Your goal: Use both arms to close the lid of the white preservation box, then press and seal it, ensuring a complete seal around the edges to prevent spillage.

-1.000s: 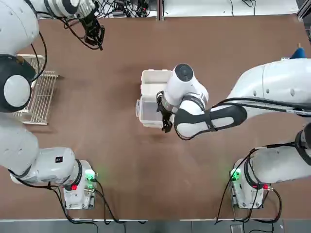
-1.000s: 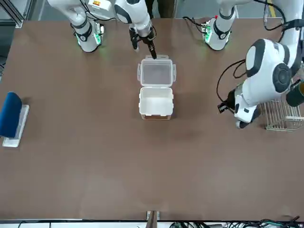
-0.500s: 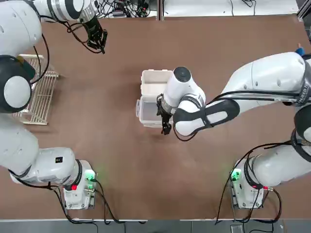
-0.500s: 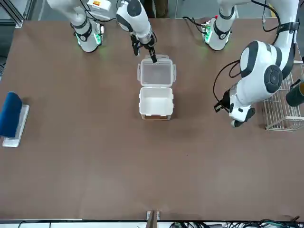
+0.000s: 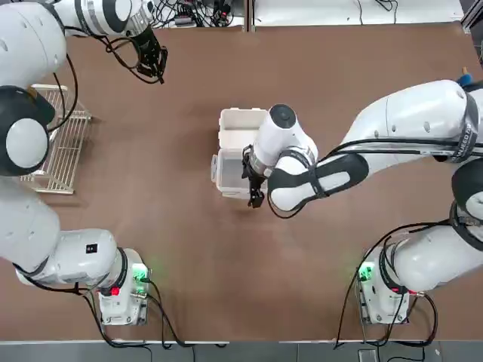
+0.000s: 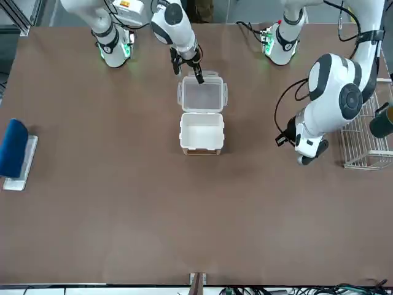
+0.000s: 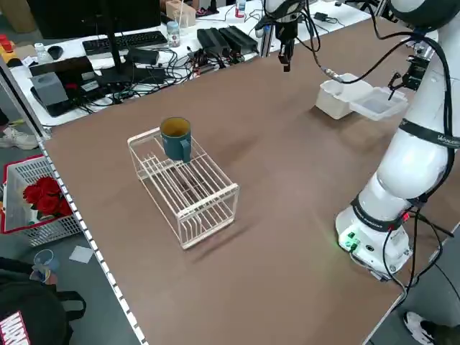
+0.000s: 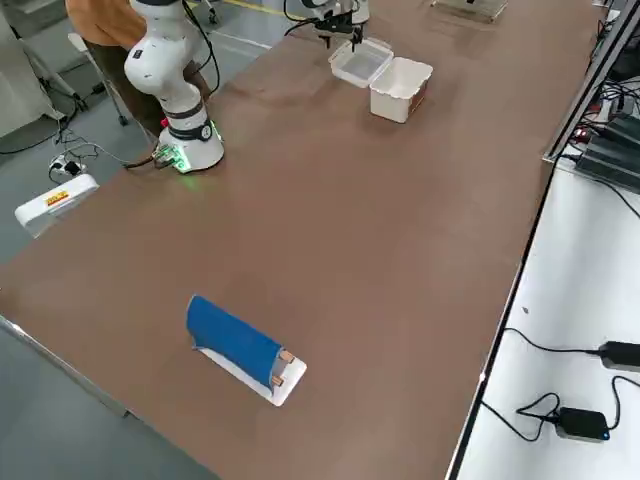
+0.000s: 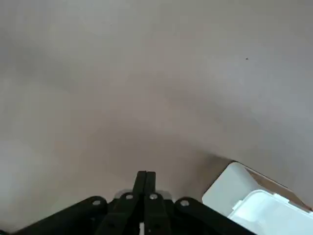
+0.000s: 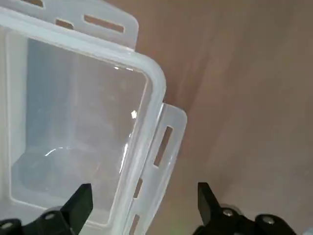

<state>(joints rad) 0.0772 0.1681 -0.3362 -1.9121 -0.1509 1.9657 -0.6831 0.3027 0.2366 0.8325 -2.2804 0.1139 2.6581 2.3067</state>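
At the table's far left our left gripper (image 5: pixel 155 64) hangs with fingers pressed together, well apart from the box (image 5: pixel 241 127). At centre the box stands open, its lid (image 5: pixel 229 172) lying flat on the near side. Our right gripper (image 10: pixel 142 196) sits spread astride the lid's rim. If we lift now, the unsupported box may well slide or tip.

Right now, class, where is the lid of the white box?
In the top view the lid lies open, flat on mid-table, on the robot's side of the white preservation box, under the right gripper.
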